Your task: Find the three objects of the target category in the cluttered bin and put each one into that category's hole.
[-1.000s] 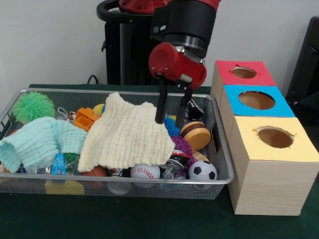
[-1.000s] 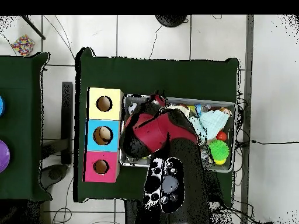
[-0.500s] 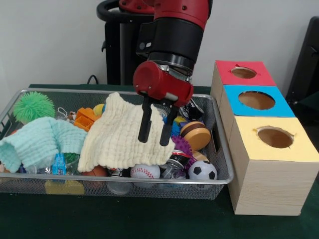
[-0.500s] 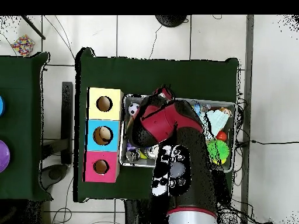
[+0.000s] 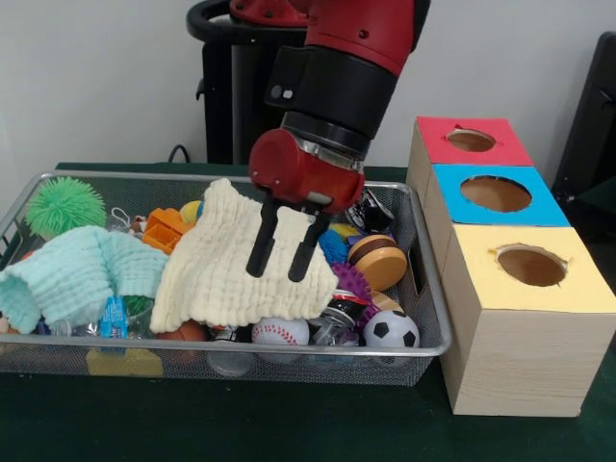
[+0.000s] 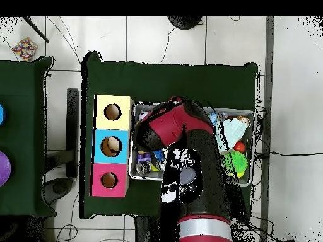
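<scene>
My gripper [image 5: 275,273] hangs open just above the cream knitted cloth [image 5: 231,265] in the middle of the wire bin [image 5: 429,298], with nothing between its fingers. The cloth covers part of the clutter. At its lower edge lie a baseball [image 5: 280,332] and a small soccer ball [image 5: 391,330]. In the front view, right of the gripper sit a brown wooden yo-yo [image 5: 377,260], a purple spiky toy [image 5: 351,286] and a blue spiky toy [image 5: 333,245]. The red [image 5: 470,141], blue [image 5: 496,194] and yellow [image 5: 531,267] hole boxes stand right of the bin. In the overhead view the arm [image 6: 173,129] hides the gripper.
A mint cloth [image 5: 77,274], a green spiky ball [image 5: 64,205] and an orange toy [image 5: 166,228] fill the bin's left part. Overhead, the boxes [image 6: 111,146] line the bin's left side, and the green ball [image 6: 235,164] sits at its right end.
In the front view my gripper has swung left from the bin's right part and come forward over the cream cloth. It stayed open. The objects have not moved.
</scene>
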`<control>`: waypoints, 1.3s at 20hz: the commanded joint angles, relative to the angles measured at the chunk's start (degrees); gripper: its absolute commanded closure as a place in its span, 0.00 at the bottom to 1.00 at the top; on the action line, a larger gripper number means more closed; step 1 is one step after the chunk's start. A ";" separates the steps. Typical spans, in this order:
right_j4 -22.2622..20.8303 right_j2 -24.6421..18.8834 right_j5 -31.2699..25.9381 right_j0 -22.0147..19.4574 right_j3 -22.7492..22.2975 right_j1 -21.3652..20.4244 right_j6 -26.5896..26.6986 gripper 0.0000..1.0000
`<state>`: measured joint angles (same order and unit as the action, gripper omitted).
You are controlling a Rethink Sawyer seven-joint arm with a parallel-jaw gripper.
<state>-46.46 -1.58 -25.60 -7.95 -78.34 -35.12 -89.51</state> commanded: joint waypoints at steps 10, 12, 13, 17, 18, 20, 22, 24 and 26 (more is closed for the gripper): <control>0.90 -12.64 -27.56 -3.76 5.40 8.15 29.21 0.00; 1.11 -13.66 -28.78 -4.43 5.43 8.76 30.22 0.00; 1.09 -13.98 -28.92 -4.74 5.39 8.77 30.56 0.00; 2.08 -16.92 -29.99 -7.16 5.16 10.21 33.56 0.00; 2.08 -17.27 -31.08 -7.36 5.44 10.60 34.51 0.00; 2.62 -18.01 -33.64 -7.81 6.14 11.46 36.28 0.00; 2.59 -18.05 -35.14 -7.71 6.63 11.71 36.95 0.00; 2.26 -17.72 -36.27 -7.43 7.11 11.54 37.02 0.00; 1.88 -17.38 -37.51 -7.27 7.65 11.24 37.29 0.00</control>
<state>-45.05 -13.51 -53.48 -14.11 -72.55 -26.54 -71.90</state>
